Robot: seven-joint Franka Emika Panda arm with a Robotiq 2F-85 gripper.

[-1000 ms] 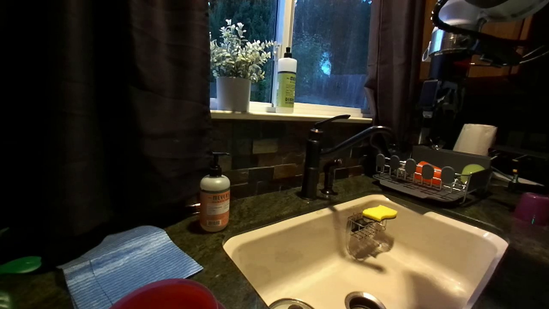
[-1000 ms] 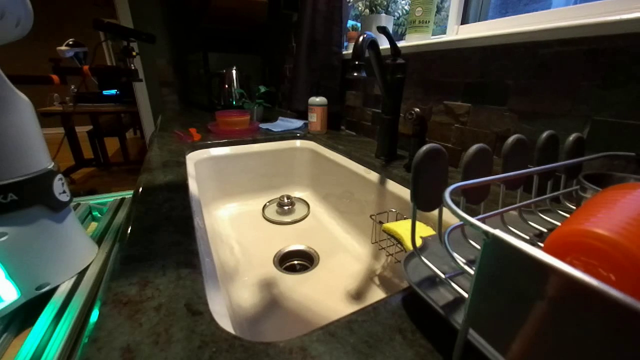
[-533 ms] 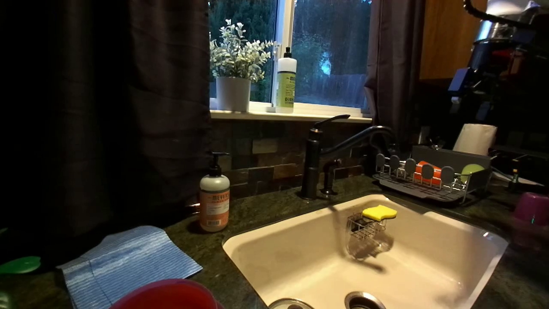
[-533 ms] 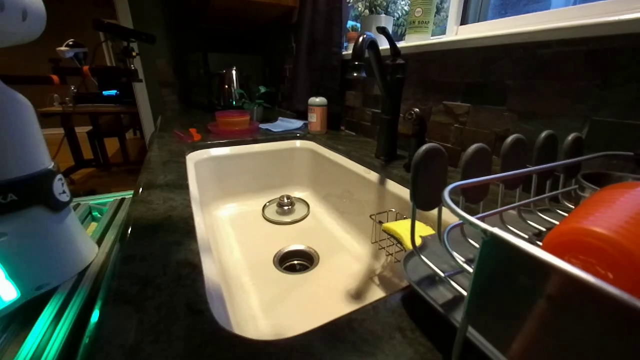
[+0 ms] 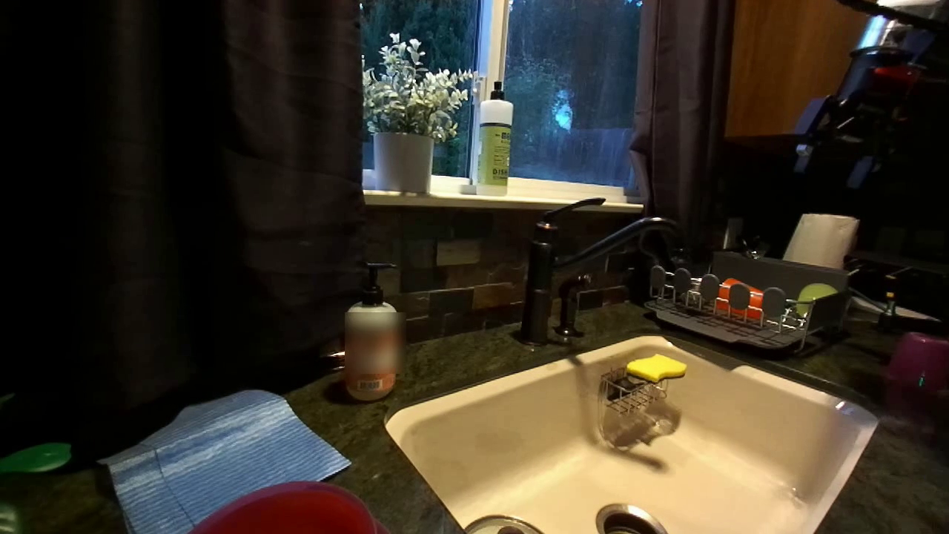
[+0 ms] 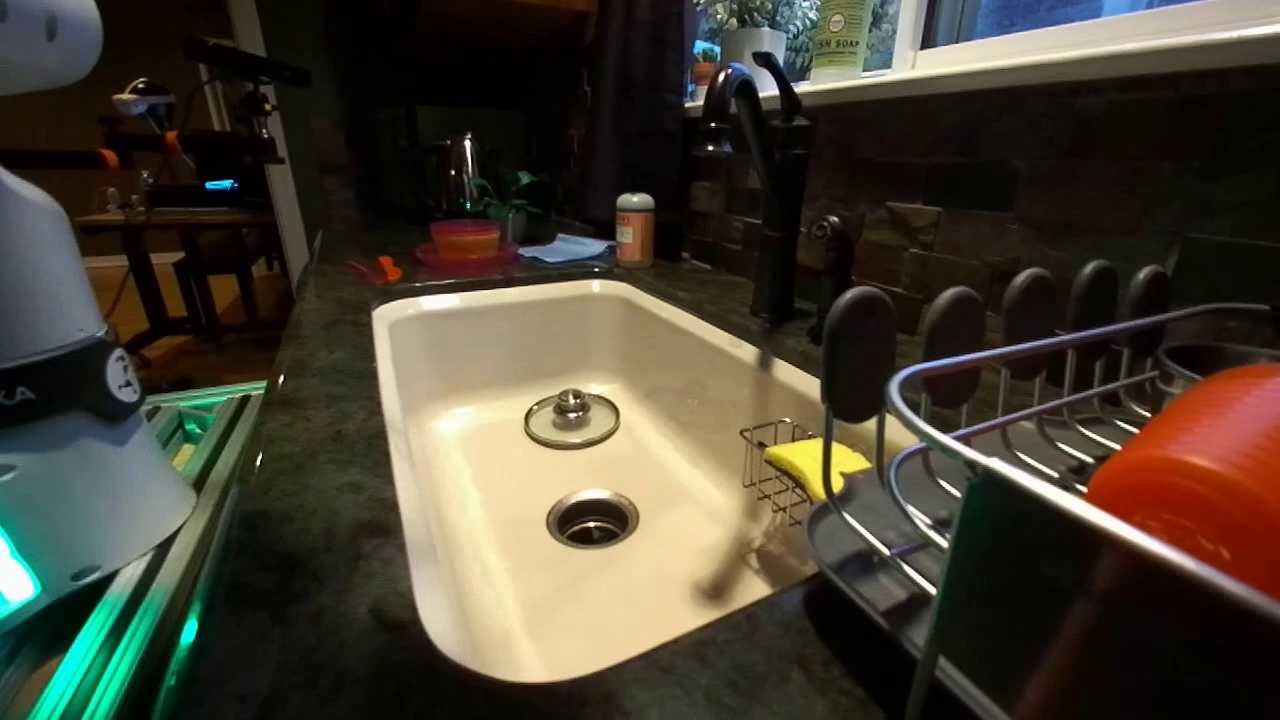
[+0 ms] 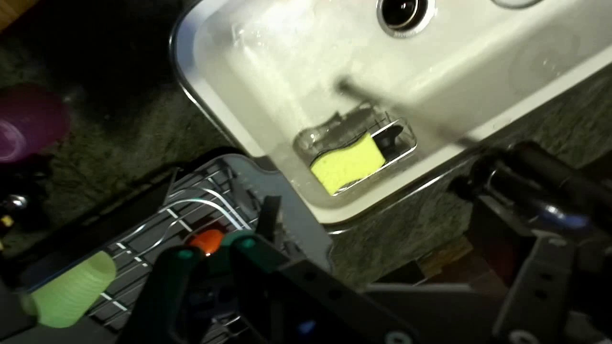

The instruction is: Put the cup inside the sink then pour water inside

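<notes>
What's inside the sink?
The sink holds a glass lid, a drain, and a wire caddy with a yellow sponge and something dark, unclear. Whatever lies beneath the sponge is hidden.

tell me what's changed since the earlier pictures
In an exterior view, the open gripper moved toward the picture's upper right; a shadow in the sink faded. No grasp or release shows. The orange cup stayed in the dish rack; faucet and yellow sponge unmoved.

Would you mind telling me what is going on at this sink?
A robot arm is meant to put the orange cup into the sink, then pour water in. Its pincer hangs open in the air, with nothing seen in it. The cup is in the dish rack, and no water shows at the faucet.
</notes>
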